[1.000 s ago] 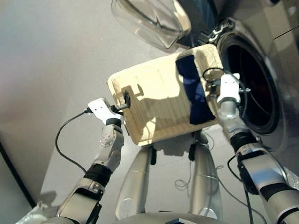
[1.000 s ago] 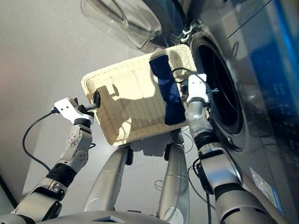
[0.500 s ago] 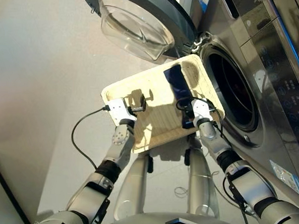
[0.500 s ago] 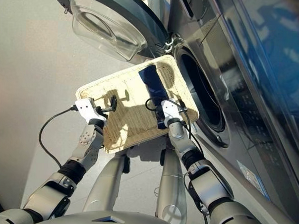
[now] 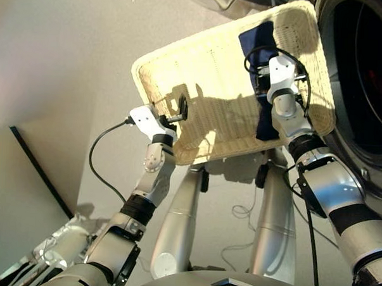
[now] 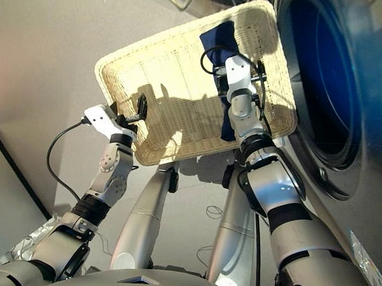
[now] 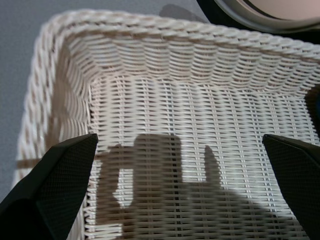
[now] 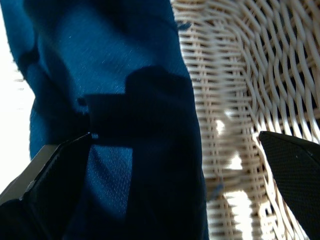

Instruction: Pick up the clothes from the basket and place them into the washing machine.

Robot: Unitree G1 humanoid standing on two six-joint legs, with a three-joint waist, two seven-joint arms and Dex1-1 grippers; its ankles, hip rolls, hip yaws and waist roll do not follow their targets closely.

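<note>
One navy garment lies lengthwise along the basket side nearest the washing machine; both jaws apart.

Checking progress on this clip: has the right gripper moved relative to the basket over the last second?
Yes. The right gripper has come in from the basket's drum-side rim and now hangs over the navy garment, fingers open.

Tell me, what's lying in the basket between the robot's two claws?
Only bare cream woven basket floor, crossed by shadows, lies between the left end effector and the right end effector, as both eye views show. The navy blue folded garment lies under the right one.
</note>
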